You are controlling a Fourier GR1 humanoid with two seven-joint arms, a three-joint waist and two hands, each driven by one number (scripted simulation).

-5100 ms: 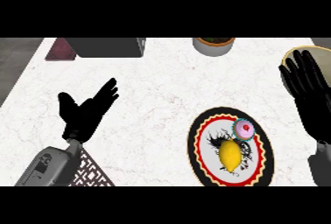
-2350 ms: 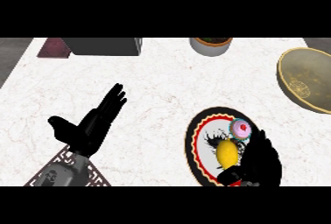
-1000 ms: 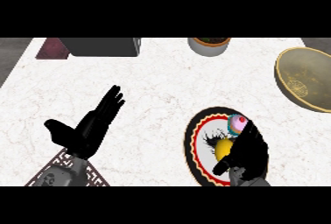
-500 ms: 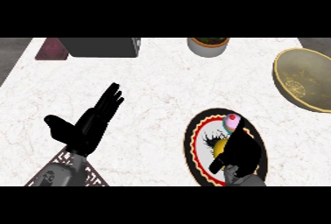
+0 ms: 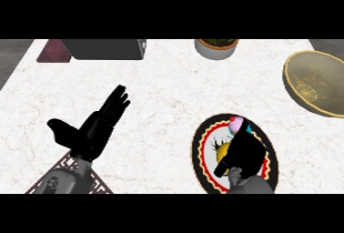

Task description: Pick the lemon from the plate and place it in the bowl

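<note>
Lemon [image 5: 221,154]: on the plate, mostly hidden under the right robot hand; only a yellow sliver shows at the hand's left edge.
Right robot hand [image 5: 245,152]: over the plate, fingers curled round the lemon.
Plate [image 5: 201,157]: round, with a red, black and cream rim, near the desk's front edge, right of centre; a pink item [image 5: 236,122] lies at its far side, just beyond the fingers.
Bowl [image 5: 316,84]: gold-brown, at the right edge, well apart from the plate, beyond it and to the right.
Left robot hand [image 5: 94,129]: resting at the lower left, fingers straight, holding nothing.
Desk [image 5: 168,86]: white marble, bare between plate and bowl.
Far edge: dark box [image 5: 107,48], maroon item [image 5: 53,51], potted plant [image 5: 216,47].
</note>
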